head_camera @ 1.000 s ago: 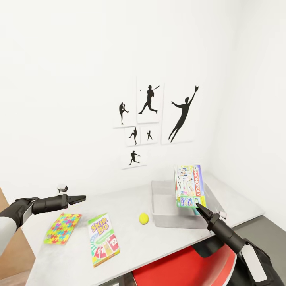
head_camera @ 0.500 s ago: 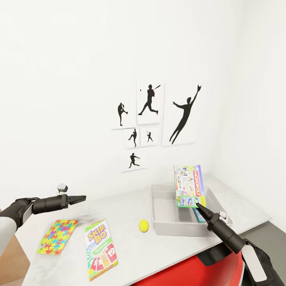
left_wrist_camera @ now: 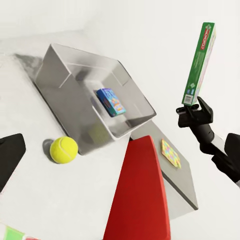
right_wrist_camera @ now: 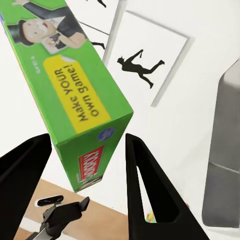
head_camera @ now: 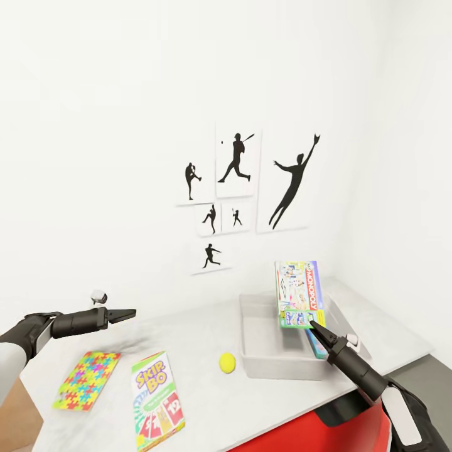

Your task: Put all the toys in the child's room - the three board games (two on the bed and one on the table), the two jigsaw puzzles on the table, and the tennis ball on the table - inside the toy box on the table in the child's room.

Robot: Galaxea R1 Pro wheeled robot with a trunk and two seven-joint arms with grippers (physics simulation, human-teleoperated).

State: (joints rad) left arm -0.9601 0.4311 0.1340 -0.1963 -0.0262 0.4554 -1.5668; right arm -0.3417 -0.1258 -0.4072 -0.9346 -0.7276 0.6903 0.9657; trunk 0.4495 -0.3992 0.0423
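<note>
Right pincer (head_camera: 312,322) clamped on the lower end of the Monopoly box (head_camera: 299,294), which stands upright, long axis vertical, directly above the toy box (head_camera: 276,364) on the desk (head_camera: 207,389). The governing relation is vertical: the bin lies straight below the held box, so the likely next move is a descent and a tilt to lay the box flat. A blue board game (left_wrist_camera: 111,101) already rests inside the bin, toward its front right. In the right wrist view the box's green end sits between the two dark fingers (right_wrist_camera: 150,190).

Left pincer (head_camera: 129,312) hovers above the desk's left part, its jaws wide open and holding nothing. Below and in front of it lie the mosaic puzzle box (head_camera: 86,380) and the Skip-Bo box (head_camera: 157,400), flat, side by side. The tennis ball (head_camera: 227,362) rests just beside the bin's left wall, apart from it, between the two arms.
</note>
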